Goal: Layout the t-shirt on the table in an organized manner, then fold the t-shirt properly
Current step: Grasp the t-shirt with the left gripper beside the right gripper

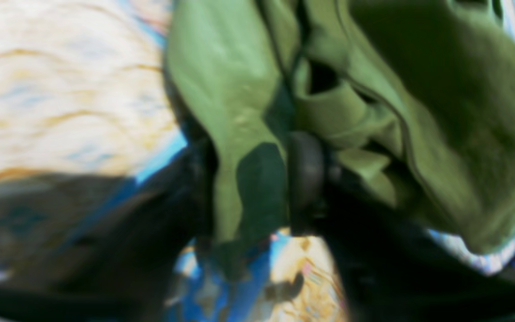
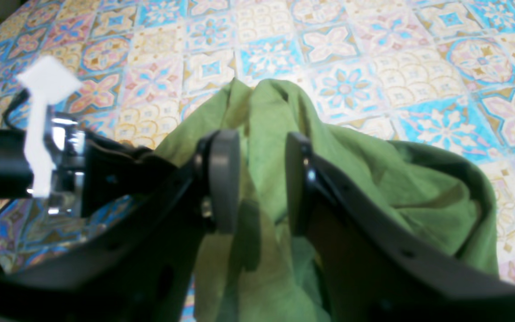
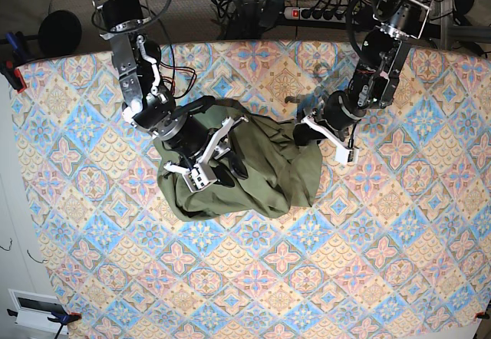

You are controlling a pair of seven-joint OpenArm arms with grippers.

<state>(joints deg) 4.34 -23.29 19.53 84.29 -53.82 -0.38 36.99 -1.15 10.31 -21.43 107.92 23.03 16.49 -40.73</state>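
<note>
I see t-shirt (image 3: 245, 170) soft, light, bunched on surface (image 3: 368, 262); right gripper (image 2: 255, 179) part open above fold; left gripper (image 1: 257, 179) pinching right edge; I'd grab shoulder seams.

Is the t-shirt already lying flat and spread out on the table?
No, the t-shirt is bunched in a wrinkled heap on the table.

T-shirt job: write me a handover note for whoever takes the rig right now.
Right gripper: part open above a bunched fold of the olive-green t-shirt.
Left gripper: at the shirt's edge with fabric between its pads; the view is blurred, so a firm grip is not confirmed.
T-shirt: a crumpled heap on the far half of the patterned table, between both arms.
Done: the left gripper is at the cloth.
Left: spread the shirt flat, straighten it, then fold.
</note>
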